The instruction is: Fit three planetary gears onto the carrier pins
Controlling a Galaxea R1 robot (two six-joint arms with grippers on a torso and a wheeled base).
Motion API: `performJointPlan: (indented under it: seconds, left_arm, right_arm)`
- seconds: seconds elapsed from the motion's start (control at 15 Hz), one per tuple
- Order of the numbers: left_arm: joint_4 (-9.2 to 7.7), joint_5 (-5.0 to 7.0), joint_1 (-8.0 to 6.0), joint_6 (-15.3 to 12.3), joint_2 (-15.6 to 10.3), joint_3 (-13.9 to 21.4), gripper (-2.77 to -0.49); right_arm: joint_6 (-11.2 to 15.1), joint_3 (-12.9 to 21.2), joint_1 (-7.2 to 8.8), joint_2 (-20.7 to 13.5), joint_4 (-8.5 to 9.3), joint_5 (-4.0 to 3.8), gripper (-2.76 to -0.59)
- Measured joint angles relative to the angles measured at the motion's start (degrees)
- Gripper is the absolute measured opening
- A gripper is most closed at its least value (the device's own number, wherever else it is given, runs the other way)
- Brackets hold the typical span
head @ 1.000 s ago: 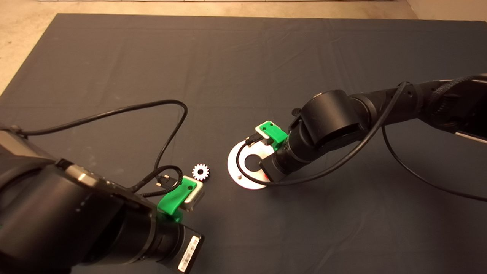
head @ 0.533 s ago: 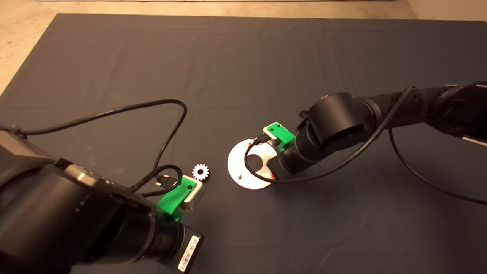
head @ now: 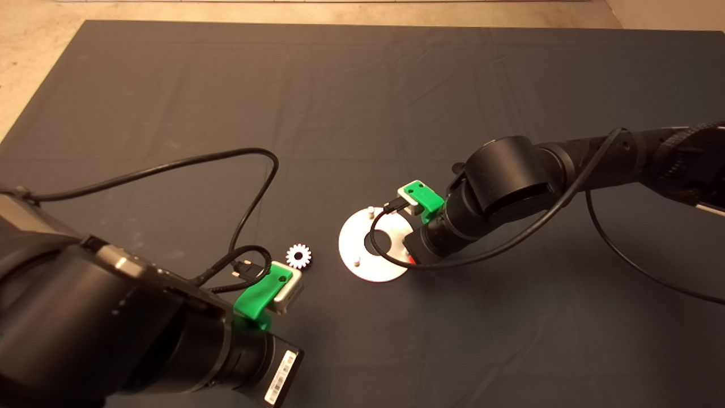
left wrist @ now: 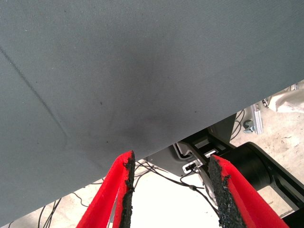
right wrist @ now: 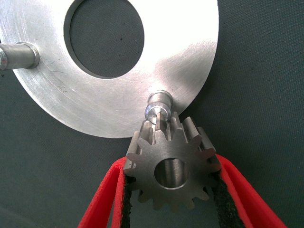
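The right tool (right wrist: 168,183) was clamped on a gear (right wrist: 172,167), holding it just beside a pin (right wrist: 157,106) at the right edge of the round plate (head: 351,241), not yet on it. Another gear (head: 298,256) lay on the mat (head: 362,102) just left of the plate. The left tool (left wrist: 168,190) hung over the mat's near left part with its fingers apart, gripping nothing.

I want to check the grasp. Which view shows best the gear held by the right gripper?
The right wrist view: the held gear sits between the right gripper pads, near a pin. The head view hides it behind the arm; the left wrist view doesn't show it.
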Motion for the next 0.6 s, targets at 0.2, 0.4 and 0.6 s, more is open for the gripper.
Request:
performJointPlan:
  seconds: [0.2,0.4,0.6]
  left_arm:
    - [0.02,0.00,0.00,-0.02,-0.04,0.00,-2.23]
    - [0.02,0.00,-0.01,-0.02,-0.16,0.00,-2.23]
    - [0.02,0.00,0.00,-0.02,-0.17,0.00,-2.23]
  right_arm:
    - [0.00,0.00,0.00,0.00,-0.02,-0.01,-2.39]
    - [0.00,0.00,0.02,0.02,-0.08,0.00,-2.39]
    - [0.00,0.00,0.05,0.12,-0.14,-0.04,-2.39]
